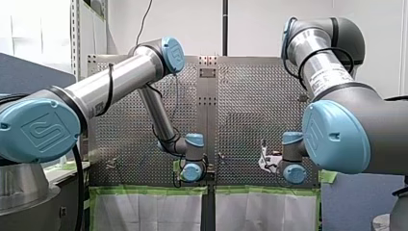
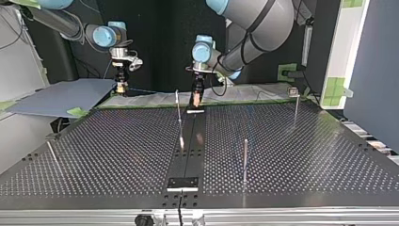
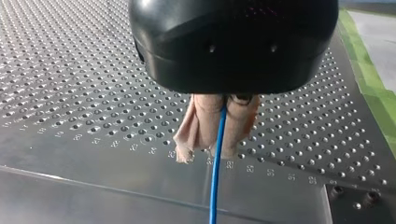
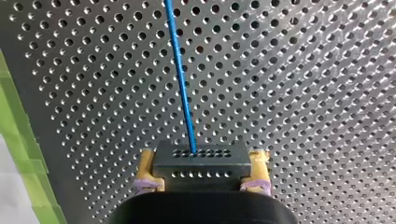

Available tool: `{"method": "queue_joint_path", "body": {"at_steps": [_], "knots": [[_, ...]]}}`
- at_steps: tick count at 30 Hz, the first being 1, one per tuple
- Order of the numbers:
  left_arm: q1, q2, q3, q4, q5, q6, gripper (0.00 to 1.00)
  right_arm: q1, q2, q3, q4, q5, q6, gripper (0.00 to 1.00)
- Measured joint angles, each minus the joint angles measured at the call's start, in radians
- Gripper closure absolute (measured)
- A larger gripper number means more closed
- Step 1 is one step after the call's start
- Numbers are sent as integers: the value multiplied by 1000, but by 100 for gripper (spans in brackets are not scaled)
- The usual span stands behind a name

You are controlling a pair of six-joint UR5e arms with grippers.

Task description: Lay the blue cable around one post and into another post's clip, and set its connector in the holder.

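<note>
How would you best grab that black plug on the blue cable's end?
Grip the plug by its two flat side faces, coming from the end opposite the blue cable, which leaves its far face. My right pincer holds it that way.

In the top view, our left pincer [image 2: 195, 100] hangs over the far end of the surface [image 2: 117, 141], above the central strip [image 2: 190, 146]. Our right pincer [image 2: 122, 88] is to its left, also at the far side. A post [image 2: 179, 117] stands just left of the strip. A second post [image 2: 245, 157] stands right of the strip and nearer the camera, and a third post [image 2: 296, 107] stands at the far right. The holder [image 2: 183, 183] sits at the strip's near end. The cable [image 3: 217, 154] runs between our left pincer's fingers [image 3: 200, 125]. The connector [image 4: 201, 164] sits between our right pincer's pads [image 4: 147, 169], with the cable leading away ahead of it.
</note>
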Motion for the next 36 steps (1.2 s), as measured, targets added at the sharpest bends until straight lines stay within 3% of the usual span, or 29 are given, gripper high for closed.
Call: {"method": "queue_joint_path", "body": {"at_steps": [4, 12, 15, 17, 18, 20, 21, 22, 23, 36], "knots": [[6, 0, 7, -9, -3, 3, 100, -3, 18, -16, 11, -1, 0, 100], [16, 0, 13, -26, 2, 25, 100, -7, 59, -59, 77, -1, -11, 100], [20, 0, 13, -37, 13, 29, 93, -9, 61, -63, 84, -1, -11, 100], [21, 0, 15, -46, 17, 31, 71, -10, 62, -64, 85, -1, -11, 100], [22, 0, 15, -52, 19, 33, 71, -10, 62, -65, 85, -2, -11, 100], [22, 0, 16, -65, 27, 42, 43, -11, 62, -65, 85, -2, -11, 100], [22, 0, 16, -71, 32, 48, 43, -11, 62, -65, 86, -2, -11, 100], [22, 1, 16, -77, 38, 54, 19, -11, 62, -65, 86, -2, -11, 100], [22, 1, 16, -86, 47, 61, 2, -11, 62, -65, 87, -2, -11, 100], [40, 6, 16, -190, 154, 92, 2, -13, 63, -65, 89, -2, -13, 100]]}}
